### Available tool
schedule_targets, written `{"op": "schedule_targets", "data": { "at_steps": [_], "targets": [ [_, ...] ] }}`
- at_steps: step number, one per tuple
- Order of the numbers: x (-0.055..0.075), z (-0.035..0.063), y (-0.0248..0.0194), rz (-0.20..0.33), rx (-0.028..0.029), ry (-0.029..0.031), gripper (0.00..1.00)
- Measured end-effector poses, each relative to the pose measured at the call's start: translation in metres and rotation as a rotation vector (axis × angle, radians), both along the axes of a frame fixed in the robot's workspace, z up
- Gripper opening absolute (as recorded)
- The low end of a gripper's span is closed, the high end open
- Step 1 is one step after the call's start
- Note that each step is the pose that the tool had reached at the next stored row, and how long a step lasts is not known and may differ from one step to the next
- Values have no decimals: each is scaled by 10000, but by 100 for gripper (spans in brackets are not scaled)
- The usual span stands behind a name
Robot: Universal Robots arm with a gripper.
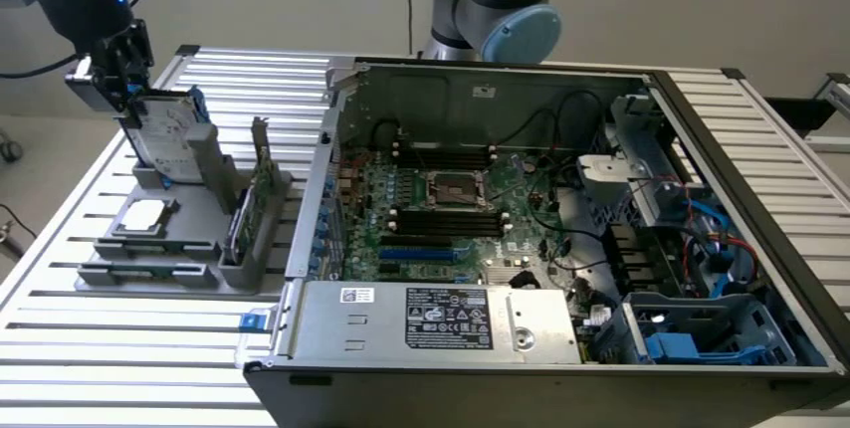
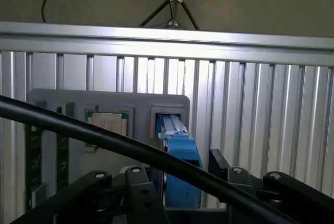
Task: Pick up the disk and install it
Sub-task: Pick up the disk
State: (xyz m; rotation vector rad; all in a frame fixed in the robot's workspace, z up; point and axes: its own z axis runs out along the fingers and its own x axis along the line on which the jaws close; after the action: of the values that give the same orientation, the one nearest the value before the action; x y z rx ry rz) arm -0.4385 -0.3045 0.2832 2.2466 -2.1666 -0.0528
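Note:
The disk [image 1: 169, 134] stands on edge in the far slot of the grey parts holder [image 1: 159, 254], on the exterior view's left; its white label and blue carrier are visible. My gripper [image 1: 133, 100] sits over its top end and is still open around it. In the wrist view the blue carrier [image 2: 180, 156] runs from the holder slot up into my gripper [image 2: 182, 200], between the black finger linkages. The disk's lower end still meets the holder.
The holder also carries a square silver CPU chip [image 1: 143, 215] and an upright green-edged circuit card [image 1: 255, 199]. The open computer case [image 1: 531, 219] lies to the exterior view's right, with a blue drive bay [image 1: 691, 333] at its near corner. A black cable [image 2: 104, 140] crosses the wrist view.

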Motion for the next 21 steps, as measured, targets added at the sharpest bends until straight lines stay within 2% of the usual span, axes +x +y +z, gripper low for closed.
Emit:
{"op": "schedule_targets", "data": {
  "at_steps": [3,13,21],
  "targets": [
    [-10,-33,6,-1,0,-1,54],
    [-20,-42,18,0,-7,-13,54],
    [-20,-54,19,0,-58,-55,54]
  ]
}}
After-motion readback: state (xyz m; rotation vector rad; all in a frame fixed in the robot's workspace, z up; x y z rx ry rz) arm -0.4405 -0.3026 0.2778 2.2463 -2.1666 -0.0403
